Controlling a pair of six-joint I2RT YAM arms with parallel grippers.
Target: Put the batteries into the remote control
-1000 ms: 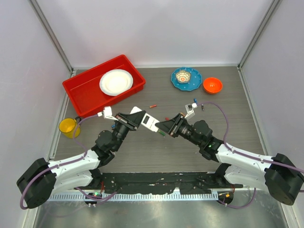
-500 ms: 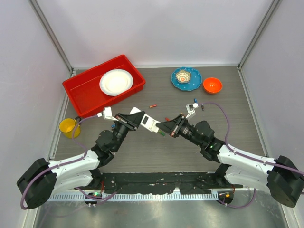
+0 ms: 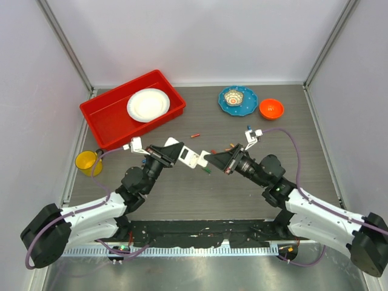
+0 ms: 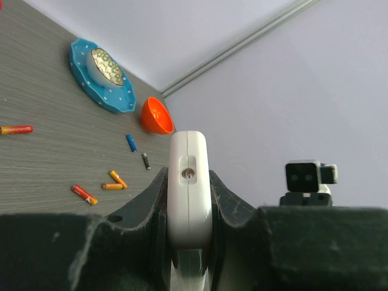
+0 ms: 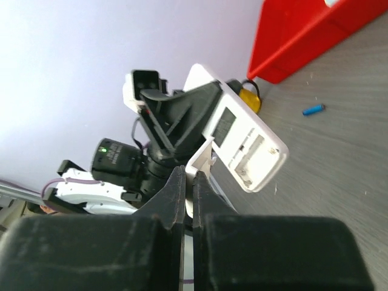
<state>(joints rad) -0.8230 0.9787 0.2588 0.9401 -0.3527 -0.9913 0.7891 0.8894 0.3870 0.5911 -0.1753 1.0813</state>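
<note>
**Remote held aloft while I work at its battery bay**

My left gripper (image 3: pixel 177 153) is clenched on the broad faces of the remote control (image 5: pixel 242 142). It holds the remote clear of the table (image 4: pixel 54 157), back turned toward my other arm so the compartment can be reached. My right gripper (image 5: pixel 189 182) is pinched tight on a thin white flap (image 5: pixel 201 159) at the remote's end, seemingly the battery cover, and I judge the aim is to pull it away. The batteries (image 4: pixel 83 194) lie loose on the table, well apart from both sets of fingers, several near the blue plate (image 4: pixel 121 103) and orange bowl (image 4: pixel 154 115). None is in hand, so loading has not begun.
</note>
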